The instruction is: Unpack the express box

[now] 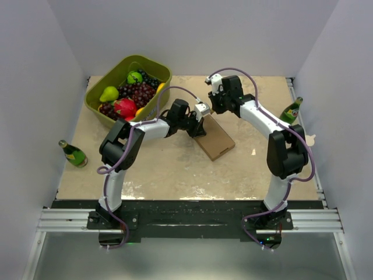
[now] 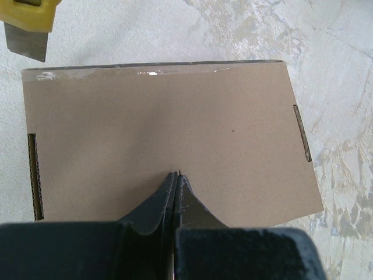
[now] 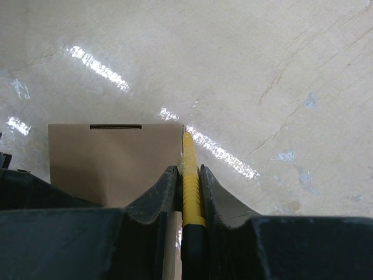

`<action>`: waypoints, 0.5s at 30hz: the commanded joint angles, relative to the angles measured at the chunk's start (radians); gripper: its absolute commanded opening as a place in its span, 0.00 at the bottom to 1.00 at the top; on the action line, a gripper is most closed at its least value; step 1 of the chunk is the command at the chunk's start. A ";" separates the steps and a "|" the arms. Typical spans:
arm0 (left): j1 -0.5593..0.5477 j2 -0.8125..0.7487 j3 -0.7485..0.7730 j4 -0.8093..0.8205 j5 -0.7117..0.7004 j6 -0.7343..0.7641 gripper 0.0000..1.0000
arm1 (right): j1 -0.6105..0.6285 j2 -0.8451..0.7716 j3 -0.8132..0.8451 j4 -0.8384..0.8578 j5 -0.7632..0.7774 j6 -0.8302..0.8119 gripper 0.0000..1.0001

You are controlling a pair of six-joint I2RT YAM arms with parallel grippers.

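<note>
1. Left wrist view: left gripper (image 2: pixel 176 176) clenched empty, tips over the express box (image 2: pixel 169 128), mid-table.
2. Meanwhile the right gripper (image 3: pixel 188 170) grasps the yellow knife (image 3: pixel 187 150), blade at the box's far taped edge.
3. Risk: box skids if unpinned; blade slips off that edge.

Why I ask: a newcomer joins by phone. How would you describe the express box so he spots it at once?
Look at the beige table, then its middle, where the express box lies flat. It is the only plain brown cardboard thing, a shallow rectangle, unlike the green fruit tub in the far left corner and the green bottles at either side.
</note>
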 commanded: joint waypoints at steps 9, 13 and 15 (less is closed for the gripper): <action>-0.014 0.033 -0.016 -0.067 -0.053 0.030 0.00 | 0.001 0.010 0.055 0.014 -0.017 0.007 0.00; -0.014 0.036 -0.014 -0.067 -0.051 0.029 0.00 | 0.002 0.011 0.050 0.011 -0.014 0.011 0.00; -0.013 0.036 -0.013 -0.067 -0.051 0.030 0.00 | 0.001 0.010 0.041 0.011 -0.012 0.006 0.00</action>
